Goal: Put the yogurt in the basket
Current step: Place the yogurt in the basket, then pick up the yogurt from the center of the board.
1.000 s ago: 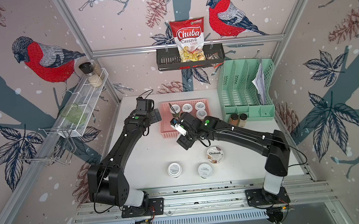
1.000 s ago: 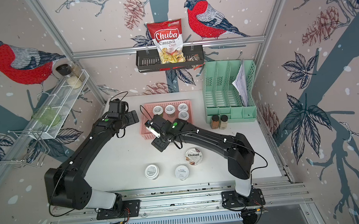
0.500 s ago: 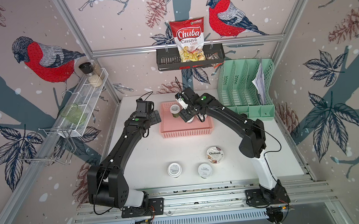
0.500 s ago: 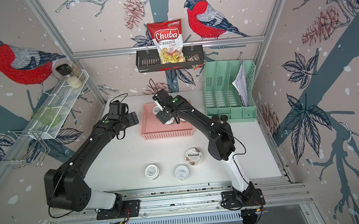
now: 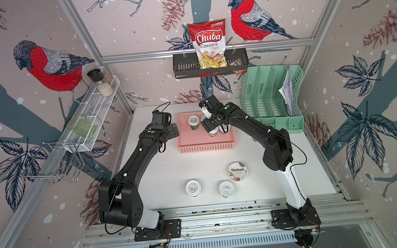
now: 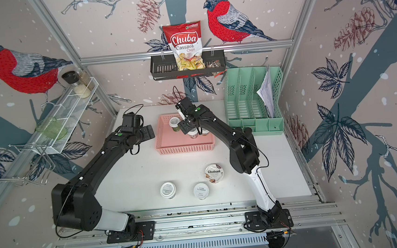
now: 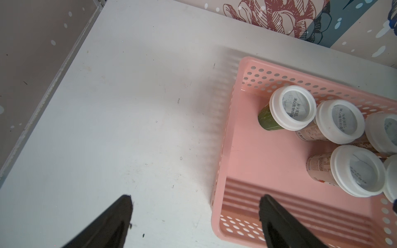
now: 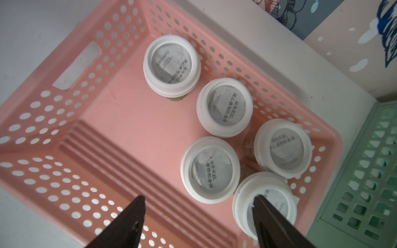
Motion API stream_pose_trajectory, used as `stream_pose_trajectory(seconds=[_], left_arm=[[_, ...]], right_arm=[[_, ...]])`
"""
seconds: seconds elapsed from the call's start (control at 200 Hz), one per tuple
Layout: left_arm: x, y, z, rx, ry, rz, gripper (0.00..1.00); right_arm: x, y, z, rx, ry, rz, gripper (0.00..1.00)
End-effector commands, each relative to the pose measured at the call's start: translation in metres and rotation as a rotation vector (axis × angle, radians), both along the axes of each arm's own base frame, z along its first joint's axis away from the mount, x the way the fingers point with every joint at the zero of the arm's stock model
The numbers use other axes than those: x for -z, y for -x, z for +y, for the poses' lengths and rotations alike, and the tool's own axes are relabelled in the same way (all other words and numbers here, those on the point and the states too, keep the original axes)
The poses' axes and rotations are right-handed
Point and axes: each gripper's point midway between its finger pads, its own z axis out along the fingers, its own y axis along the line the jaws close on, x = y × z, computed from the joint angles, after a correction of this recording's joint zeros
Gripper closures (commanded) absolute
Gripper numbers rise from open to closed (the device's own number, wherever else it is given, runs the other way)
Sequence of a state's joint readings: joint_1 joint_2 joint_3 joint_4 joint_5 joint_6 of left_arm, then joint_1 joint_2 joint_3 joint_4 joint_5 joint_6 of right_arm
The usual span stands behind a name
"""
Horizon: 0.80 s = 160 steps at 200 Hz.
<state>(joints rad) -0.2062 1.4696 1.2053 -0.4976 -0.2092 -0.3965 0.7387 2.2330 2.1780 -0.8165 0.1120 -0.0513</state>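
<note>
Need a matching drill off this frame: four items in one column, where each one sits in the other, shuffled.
Items:
1. Chobani cup
2. green-sided cup
3. chips bag
4. papers

Places:
A. in the black rack
B. in the mint organiser
C. on the table
D. in the pink basket

Pairs: 1-C, 2-D, 3-A, 4-B

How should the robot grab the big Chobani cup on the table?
Come straight down from above and pinch the Chobani cup by its round side wall, just under the lid. It stands upright, lid up, and it is wide and squat, so the jaws probably must open wide. Pinch across its left and right sides, because a small cup stands close on its near side.
</note>
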Motion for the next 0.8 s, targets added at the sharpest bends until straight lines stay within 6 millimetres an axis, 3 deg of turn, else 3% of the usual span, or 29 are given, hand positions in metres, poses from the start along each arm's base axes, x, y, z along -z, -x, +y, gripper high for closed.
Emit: stream_pose_trajectory(seconds=[0.0, 0.175, 0.43, 0.505, 0.66, 0.795], left_arm=[[-0.006, -0.006, -0.001, -0.002, 0.016, -0.031, 0.05], [-0.006, -0.006, -0.001, 0.0, 0.021, -0.034, 0.05], [-0.005, -0.008, 0.001, -0.005, 0.029, -0.034, 0.05], [-0.005, -0.008, 0.002, -0.011, 0.026, -0.032, 0.05], [-0.006, -0.009, 0.011, -0.034, 0.016, -0.036, 0.05], [-0.006, -0.009, 0.017, -0.049, 0.01, -0.034, 0.05]], right_arm=[[-0.022, -0.004, 0.007, 0.032, -0.07, -0.047, 0.19], [-0.032, 0.011, 0.002, 0.051, -0.11, -0.061, 0.21], [-0.036, 0.068, -0.001, -0.017, -0.113, -0.056, 0.21], [-0.033, 0.098, 0.009, -0.096, -0.104, -0.052, 0.21], [-0.017, 0.181, 0.041, -0.304, -0.1, -0.013, 0.17], [-0.001, 0.248, 0.061, -0.461, -0.096, 0.026, 0.08]])
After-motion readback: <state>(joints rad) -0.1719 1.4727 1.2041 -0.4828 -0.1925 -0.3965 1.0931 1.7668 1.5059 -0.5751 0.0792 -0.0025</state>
